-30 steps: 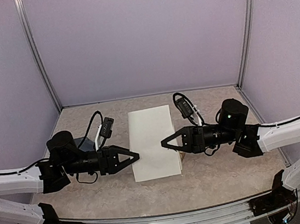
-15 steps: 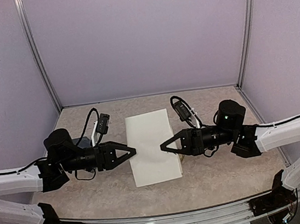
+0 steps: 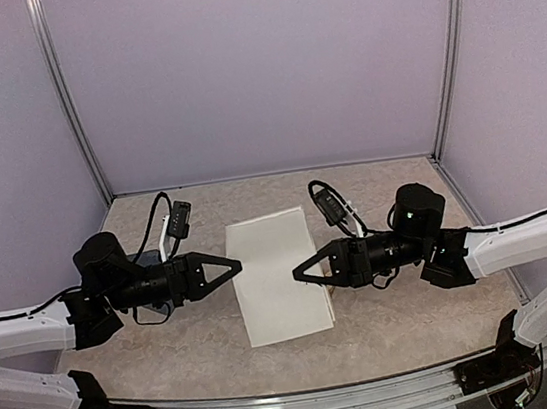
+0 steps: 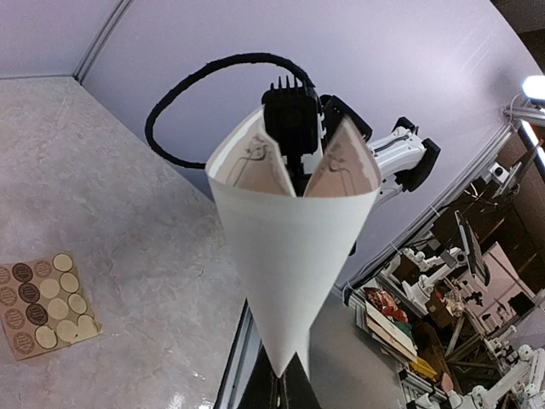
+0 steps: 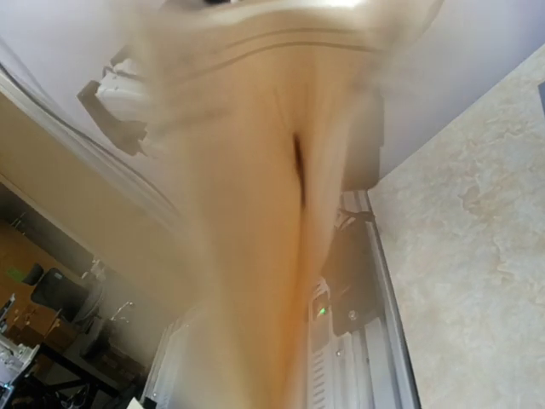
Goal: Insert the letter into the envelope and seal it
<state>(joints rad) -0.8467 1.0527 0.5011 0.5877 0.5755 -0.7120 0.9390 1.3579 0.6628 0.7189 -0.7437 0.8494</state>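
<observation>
The letter (image 3: 275, 275) hangs white side up between my two grippers above the table's middle. My left gripper (image 3: 237, 265) is shut on its left edge, and my right gripper (image 3: 298, 274) is shut on its right edge. In the left wrist view the letter (image 4: 294, 256) bends into a trough that rises from my closed jaws to the right gripper (image 4: 293, 162), with the beige bordered face inside. The right wrist view is filled by the blurred beige letter (image 5: 255, 213), which hides that gripper's jaws. The envelope (image 3: 149, 254) shows only as a slate corner beside my left arm.
A tan sheet of round stickers (image 4: 43, 302) lies flat on the marbled table (image 3: 400, 319). Lilac walls close the back and sides. A metal rail (image 3: 300, 403) runs along the near edge by the arm bases.
My left gripper shut on the letter's left edge. Both grippers and the letter shifted slightly left, and the sheet now sits more skewed.
</observation>
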